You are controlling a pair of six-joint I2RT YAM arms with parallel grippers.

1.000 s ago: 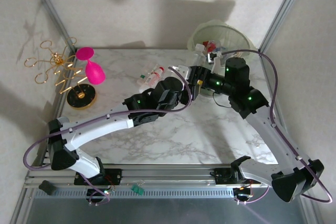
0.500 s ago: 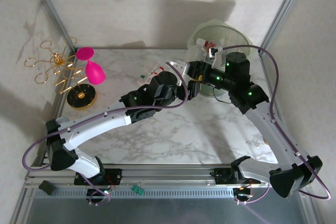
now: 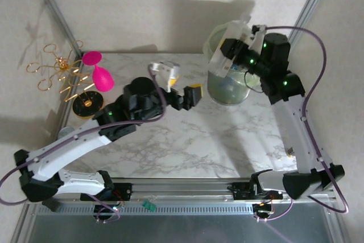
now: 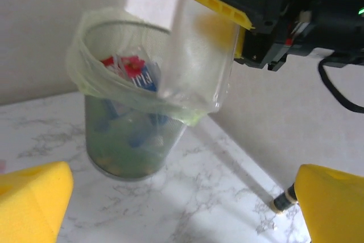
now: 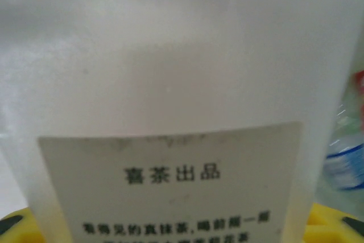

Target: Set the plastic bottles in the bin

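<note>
My right gripper [image 3: 226,55] is raised over the bin [image 3: 227,92], a pale-green translucent bucket with a bag liner. It is shut on a clear, milky plastic bottle [image 3: 218,56] with a white printed label. That bottle [image 5: 176,83] sits between the yellow pads [image 5: 335,226] in the right wrist view. In the left wrist view the bottle [image 4: 199,44] hangs over the bin's rim [image 4: 91,86], and other bottles [image 4: 129,68] lie inside. My left gripper [image 3: 185,83] stands open and empty left of the bin, with yellow fingertips [image 4: 31,203] wide apart.
A pink goblet [image 3: 102,78] and a gold wire stand [image 3: 60,72] sit at the far left of the marble table [image 3: 193,140]. Metal frame posts [image 3: 310,4] and white walls close in the back corners. The right arm's cable [image 3: 315,66] loops beside the bin.
The left gripper opened, let go of the bottle and drew back to the left. The right gripper closed on the bottle and lifted it up over the bin.
</note>
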